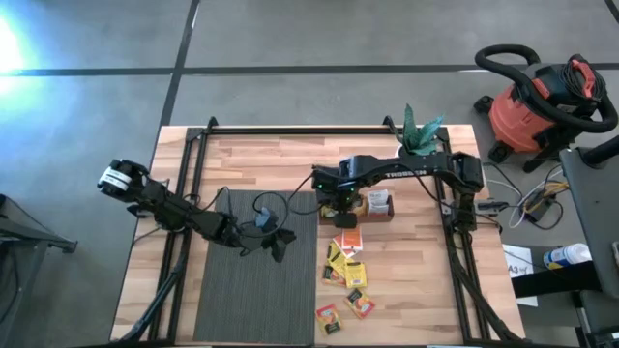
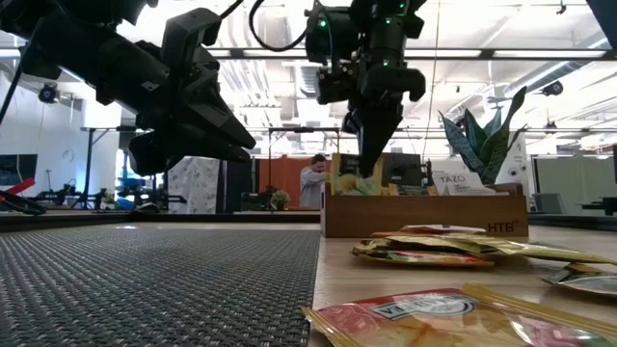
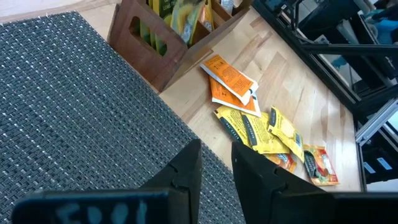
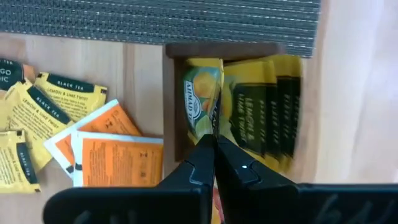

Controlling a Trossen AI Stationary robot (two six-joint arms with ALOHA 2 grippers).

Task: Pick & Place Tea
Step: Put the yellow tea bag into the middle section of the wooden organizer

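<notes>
Wooden table point(image 1: 406, 280), right claw point(image 4: 214, 142) clamped on yellow sachet point(image 4: 202, 99) in tray point(image 4: 174, 93) (left claw point(image 3: 214, 163) apart, over mat point(image 3: 74, 118))

Wooden tray point(image 1: 372, 206): table centre, at the mat's point(image 1: 256, 266) 2 o'clock corner; sachets point(image 4: 261, 102) upright inside. Loose sachets point(image 1: 346, 269): on the tabletop at the tray's 6 o'clock, beside the mat. Plant point(image 1: 418, 135): at the tray's 1 o'clock, seemingly at the table edge.
</notes>
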